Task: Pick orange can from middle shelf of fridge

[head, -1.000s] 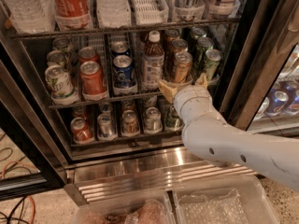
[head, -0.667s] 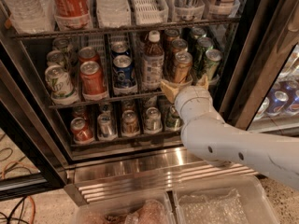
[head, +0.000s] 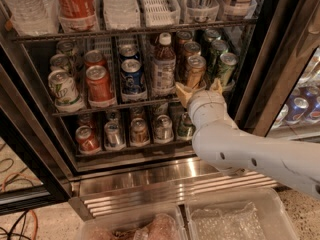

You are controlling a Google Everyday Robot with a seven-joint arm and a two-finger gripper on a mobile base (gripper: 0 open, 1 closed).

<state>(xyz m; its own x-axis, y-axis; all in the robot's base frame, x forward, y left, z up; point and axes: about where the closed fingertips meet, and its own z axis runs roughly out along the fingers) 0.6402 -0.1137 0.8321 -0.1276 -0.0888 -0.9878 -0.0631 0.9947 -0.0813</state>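
Jaws barely shifted, spread below orange can

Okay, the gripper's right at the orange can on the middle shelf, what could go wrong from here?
One: the open gripper sits low on the orange can, at the front edge of the middle shelf; closing there might catch the rack or tip the can. Two: the brown bottle and the green can stand close on either side, so a finger could knock one. Three: pushing in could shove the cans behind it.
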